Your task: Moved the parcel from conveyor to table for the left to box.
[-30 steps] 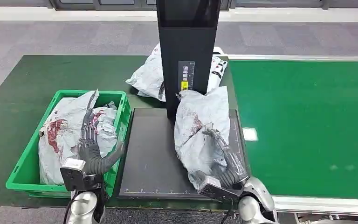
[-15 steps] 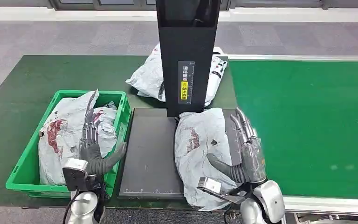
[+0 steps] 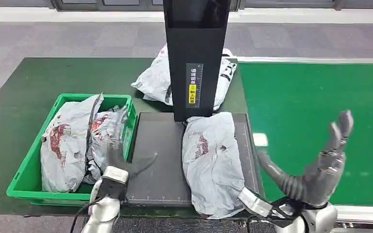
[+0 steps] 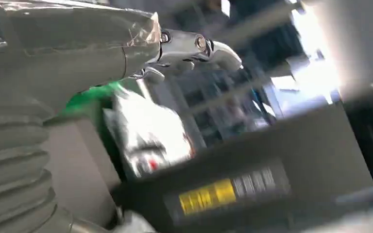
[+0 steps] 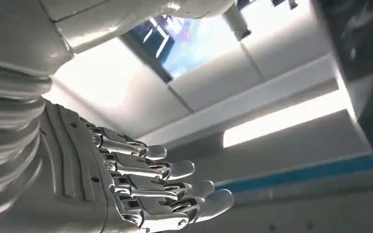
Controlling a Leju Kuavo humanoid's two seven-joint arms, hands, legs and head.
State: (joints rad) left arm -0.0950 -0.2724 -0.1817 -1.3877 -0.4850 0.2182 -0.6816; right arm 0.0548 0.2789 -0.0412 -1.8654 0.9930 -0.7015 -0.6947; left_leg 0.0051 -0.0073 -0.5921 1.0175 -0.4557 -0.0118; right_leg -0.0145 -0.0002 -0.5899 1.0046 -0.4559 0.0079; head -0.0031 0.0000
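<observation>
**Parcel on the scale pad, both robot hands free**

A dark green counter [image 3: 24,92] adjoins a bright green conveyor [image 3: 315,107] above grey floor. The green crate [image 3: 29,184] holds grey bagged parcels. The parcel [image 3: 213,155] lies on the black pad [image 3: 158,160]. Left robot hand [image 3: 119,153] and right robot hand [image 3: 320,165] are spread, holding nothing.

Right hand [image 5: 126,194], fingers [image 5: 175,170] apart

I see the parcel [image 3: 212,160], a crumpled grey-white poly bag with dark red marks, lying flat on the right half of the black pad [image 3: 155,160] near the table's front edge, its lower end overhanging the pad's front edge.
</observation>
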